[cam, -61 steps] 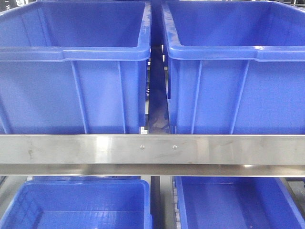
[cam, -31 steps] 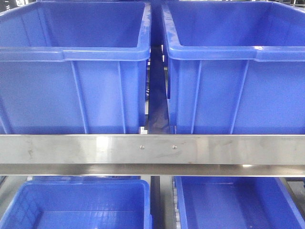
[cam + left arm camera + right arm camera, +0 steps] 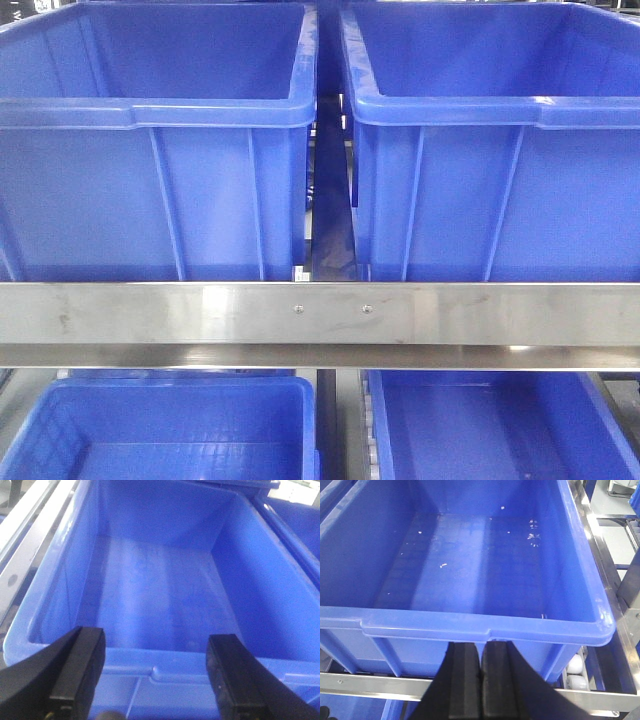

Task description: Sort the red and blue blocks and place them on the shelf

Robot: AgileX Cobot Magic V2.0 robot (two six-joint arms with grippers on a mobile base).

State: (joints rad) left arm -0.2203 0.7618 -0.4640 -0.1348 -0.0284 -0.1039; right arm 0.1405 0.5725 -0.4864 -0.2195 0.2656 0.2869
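The red and blue blocks are out of view in every frame. The shelf shows as a brushed steel rail with two small screws across the front view. My left gripper is open, its black fingers wide apart just above the near rim of a large blue bin whose floor is bare. My right gripper is shut with nothing between its pads, hanging before the near wall of another large blue bin, which holds only small white specks.
Two blue bins stand side by side on the upper tier, with a narrow gap between them. Two more bins sit below the rail. White rollers and a steel frame run along the right bin.
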